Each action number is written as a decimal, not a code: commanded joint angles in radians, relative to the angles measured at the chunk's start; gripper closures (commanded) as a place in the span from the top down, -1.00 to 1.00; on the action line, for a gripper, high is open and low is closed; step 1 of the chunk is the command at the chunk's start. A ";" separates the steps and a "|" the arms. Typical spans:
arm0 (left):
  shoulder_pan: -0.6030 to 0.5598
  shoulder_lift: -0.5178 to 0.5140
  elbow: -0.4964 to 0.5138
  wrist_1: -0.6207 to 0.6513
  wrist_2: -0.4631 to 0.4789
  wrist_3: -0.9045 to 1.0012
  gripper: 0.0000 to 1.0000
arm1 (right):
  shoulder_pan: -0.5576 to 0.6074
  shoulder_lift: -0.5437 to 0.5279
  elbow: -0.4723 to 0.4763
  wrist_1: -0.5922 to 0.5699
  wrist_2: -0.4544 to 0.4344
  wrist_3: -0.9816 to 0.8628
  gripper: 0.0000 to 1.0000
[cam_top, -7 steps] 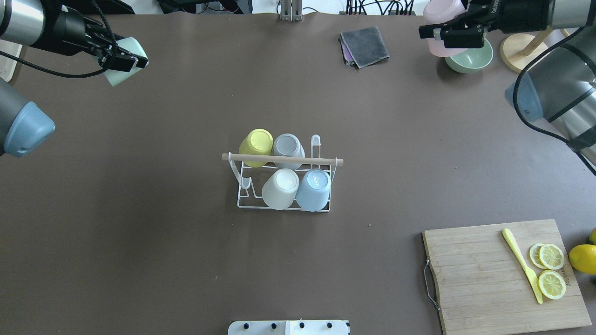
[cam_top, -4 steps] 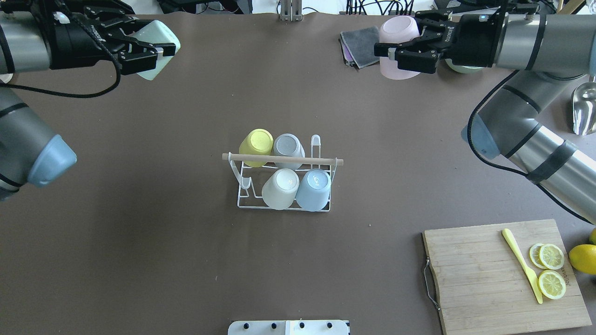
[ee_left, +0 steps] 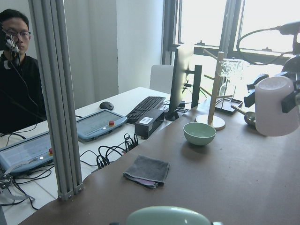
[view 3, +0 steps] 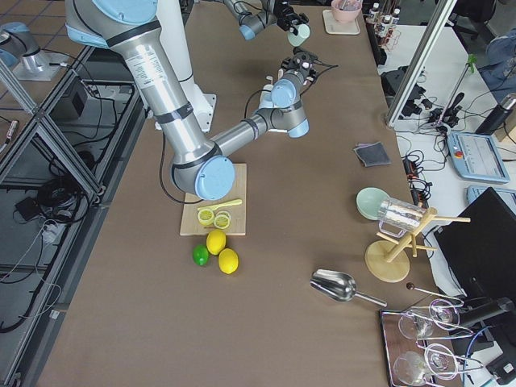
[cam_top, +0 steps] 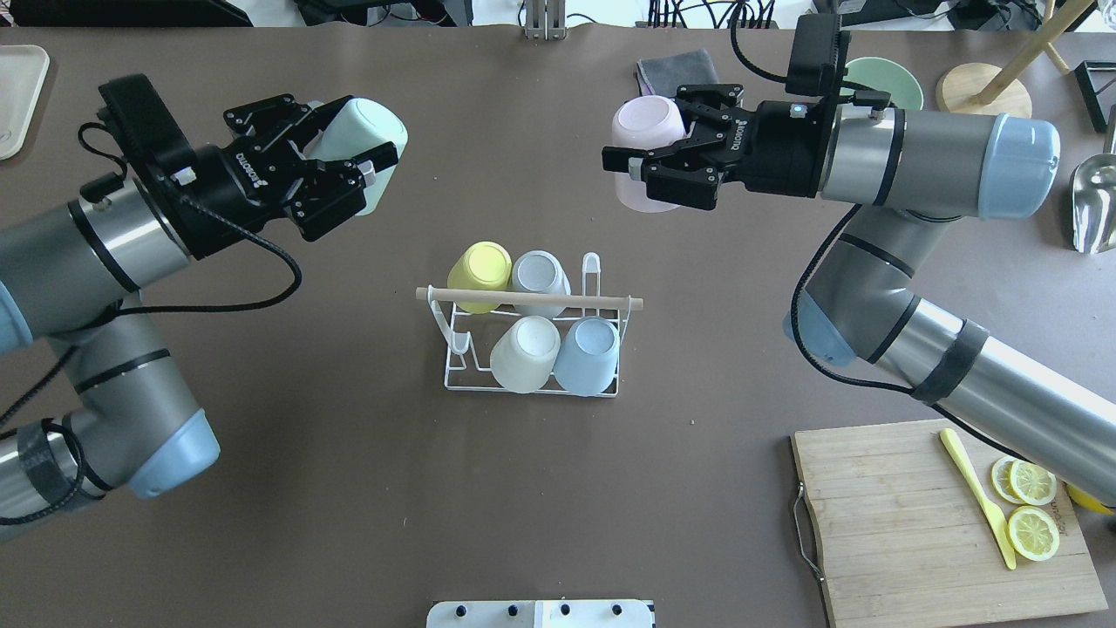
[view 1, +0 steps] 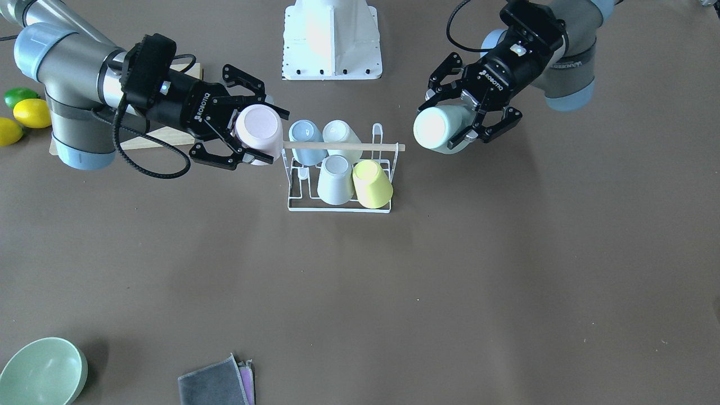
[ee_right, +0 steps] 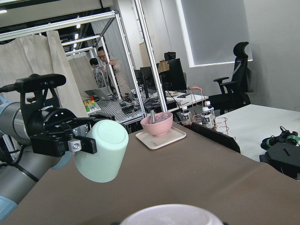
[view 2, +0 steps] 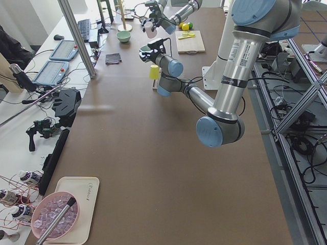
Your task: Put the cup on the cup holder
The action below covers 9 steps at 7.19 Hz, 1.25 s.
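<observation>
The cup holder is a white wire rack with a wooden dowel, mid-table; it also shows in the front view. On it sit a yellow cup, a grey cup, a white cup and a blue cup. My left gripper is shut on a mint green cup, held in the air to the rack's far left. My right gripper is shut on a pink cup, in the air to the rack's far right.
A cutting board with lemon slices and a yellow knife lies at the near right. A green bowl, a grey cloth, a wooden stand and a metal scoop sit along the far right.
Both arms have moved inward from the far corners toward the rack. The left carried the mint cup rightward, the right carried the pink cup leftward.
</observation>
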 commanded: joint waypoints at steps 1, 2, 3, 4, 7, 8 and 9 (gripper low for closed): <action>0.205 -0.002 -0.007 -0.088 0.307 0.128 -1.00 | -0.051 0.002 -0.012 -0.001 -0.024 -0.074 -1.00; 0.277 -0.004 -0.010 -0.113 0.389 0.198 -1.00 | -0.084 -0.002 -0.021 -0.003 -0.044 -0.114 -1.00; 0.335 -0.010 0.001 -0.131 0.449 0.228 -1.00 | -0.121 -0.003 -0.029 -0.009 -0.073 -0.135 -1.00; 0.371 -0.024 0.009 -0.130 0.481 0.245 -1.00 | -0.149 0.001 -0.050 -0.009 -0.088 -0.155 -1.00; 0.391 -0.061 0.018 -0.129 0.500 0.291 -1.00 | -0.158 0.020 -0.099 -0.026 -0.091 -0.194 -1.00; 0.394 -0.071 0.048 -0.129 0.514 0.298 -1.00 | -0.158 0.033 -0.107 -0.027 -0.099 -0.194 -1.00; 0.394 -0.080 0.074 -0.130 0.514 0.298 -1.00 | -0.158 0.045 -0.113 -0.038 -0.110 -0.194 -1.00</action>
